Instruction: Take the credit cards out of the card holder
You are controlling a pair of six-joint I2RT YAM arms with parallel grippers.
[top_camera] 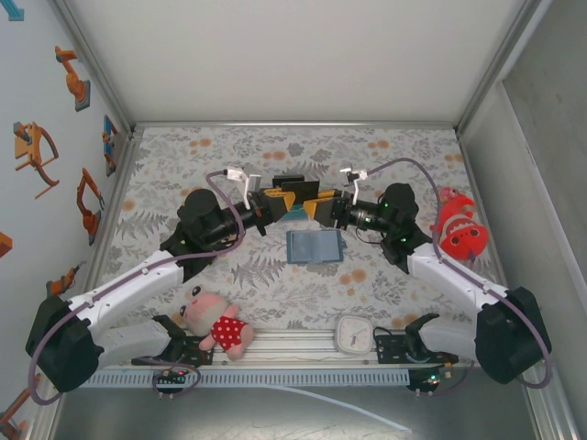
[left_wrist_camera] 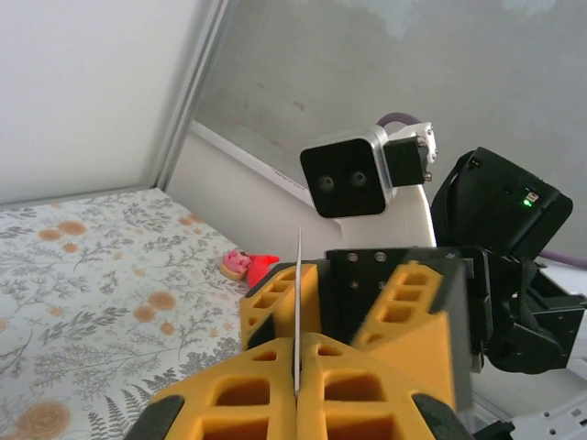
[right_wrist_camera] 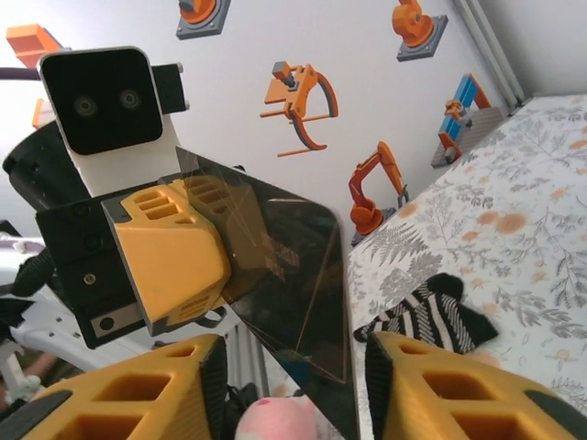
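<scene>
The steel-blue card holder (top_camera: pixel 315 246) lies open and flat on the floral table, just in front of both grippers. Above it, my left gripper (top_camera: pixel 275 203) (left_wrist_camera: pixel 298 346) is shut on one credit card (left_wrist_camera: pixel 298 293), seen edge-on in the left wrist view and as a dark glossy face (right_wrist_camera: pixel 303 275) in the right wrist view. My right gripper (top_camera: pixel 321 209) (right_wrist_camera: pixel 295 390) faces the left one. Its yellow fingers (right_wrist_camera: pixel 440 394) stand apart, with the card's free corner between them and a gap on each side.
A black-and-white striped sock (top_camera: pixel 289 181) (right_wrist_camera: pixel 426 316) lies under the left arm. A red fish toy (top_camera: pixel 459 229) sits at the right wall, a pink plush (top_camera: pixel 215 321) near the front rail, and a white square object (top_camera: pixel 351 335) on the rail.
</scene>
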